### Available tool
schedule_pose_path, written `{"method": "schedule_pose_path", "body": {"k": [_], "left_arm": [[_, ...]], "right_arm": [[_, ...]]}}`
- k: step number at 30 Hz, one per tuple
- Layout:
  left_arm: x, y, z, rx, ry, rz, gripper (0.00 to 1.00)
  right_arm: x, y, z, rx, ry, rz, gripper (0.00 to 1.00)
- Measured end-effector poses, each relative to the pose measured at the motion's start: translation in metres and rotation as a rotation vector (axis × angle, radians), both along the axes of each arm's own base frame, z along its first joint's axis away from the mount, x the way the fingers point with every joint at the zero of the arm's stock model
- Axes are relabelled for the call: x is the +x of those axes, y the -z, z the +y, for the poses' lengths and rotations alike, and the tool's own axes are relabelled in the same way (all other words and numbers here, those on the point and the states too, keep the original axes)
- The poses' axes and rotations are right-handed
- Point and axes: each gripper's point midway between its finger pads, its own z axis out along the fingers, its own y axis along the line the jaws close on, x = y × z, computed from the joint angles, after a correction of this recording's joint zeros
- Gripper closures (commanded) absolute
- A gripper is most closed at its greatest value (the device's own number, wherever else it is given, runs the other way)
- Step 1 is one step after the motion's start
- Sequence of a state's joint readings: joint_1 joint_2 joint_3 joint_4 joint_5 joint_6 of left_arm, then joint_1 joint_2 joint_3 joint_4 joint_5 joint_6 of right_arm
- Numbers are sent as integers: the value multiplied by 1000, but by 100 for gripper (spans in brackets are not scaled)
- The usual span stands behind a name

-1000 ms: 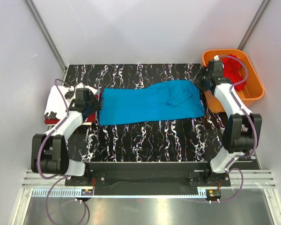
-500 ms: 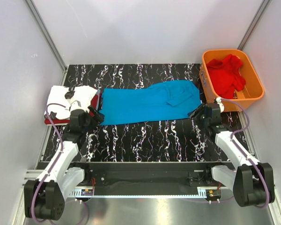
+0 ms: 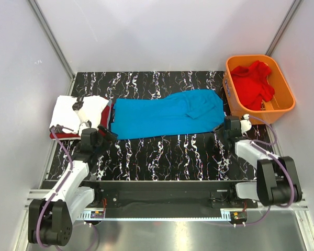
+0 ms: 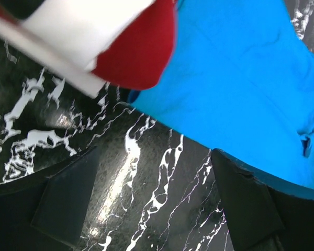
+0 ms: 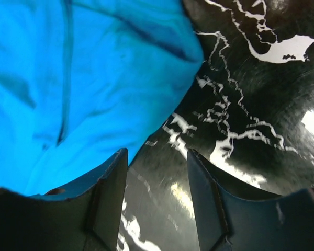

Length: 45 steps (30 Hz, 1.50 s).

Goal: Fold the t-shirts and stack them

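Both arms have drawn back toward the near edge of the table (image 3: 162, 151). The left pincer (image 4: 157, 209) has spread wide and grips nothing. The right pincer (image 5: 157, 196) stands parted and empty too. The blue t-shirt (image 3: 167, 112) lies flat just ahead of both, so its near corners look ready for the next fold.

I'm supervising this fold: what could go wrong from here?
The blue shirt lies tight against the dark red shirt; the open left claw, pinching that corner, might catch both and drag the red one along. The blue shirt's right end is rumpled, so a fold started by the right claw may come out uneven.
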<state>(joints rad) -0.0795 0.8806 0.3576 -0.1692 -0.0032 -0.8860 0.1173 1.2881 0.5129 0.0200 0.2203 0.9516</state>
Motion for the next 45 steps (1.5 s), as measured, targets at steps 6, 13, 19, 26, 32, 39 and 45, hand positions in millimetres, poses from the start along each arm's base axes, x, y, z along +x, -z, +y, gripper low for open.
{"method": "schedule_pose_path", "body": {"k": [6,13,19,26,32,39,45], "left_arm": [[-3,14,-2,-72,-61,15,15],[3,18,-4,-135,-109,0,19],[8,27,-6,-154,-125,25,21],[13,29,-13,-161,-118,32,27],[19,34,-17,-156,-131,51,39],[38,40,-23,-168,-183,63,48],[57,40,-32,-161,-251,71,48]], "right_arm": [[21,20,-1,15,50,23,45],[56,23,-1,35,99,-39,78],[52,30,-2,34,110,-28,100],[48,24,-3,36,108,-44,100],[48,4,0,38,93,-98,100],[42,-1,-1,34,97,-117,100],[41,0,-1,31,97,-115,100]]}}
